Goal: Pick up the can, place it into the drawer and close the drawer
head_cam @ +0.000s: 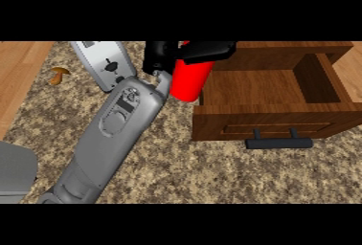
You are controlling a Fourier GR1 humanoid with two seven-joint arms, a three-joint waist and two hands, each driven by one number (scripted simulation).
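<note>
The red can (191, 81) hangs tilted at the left wall of the open wooden drawer (268, 122), its lower end over the drawer's left corner. My left hand (185, 51) is black and curled round the can's upper end, hiding the top. Its grey forearm runs down to the view's lower left. The drawer is pulled out, its inside shows nothing in it, and a black bar handle (279, 142) sits on its front. My right hand does not show; only a grey piece of arm (16, 172) sits at the lower left edge.
A silver toaster (105, 61) stands behind the forearm at the upper left. A small brown mushroom (58, 74) lies left of it near the wooden strip. The speckled counter (212, 172) stretches in front of the drawer.
</note>
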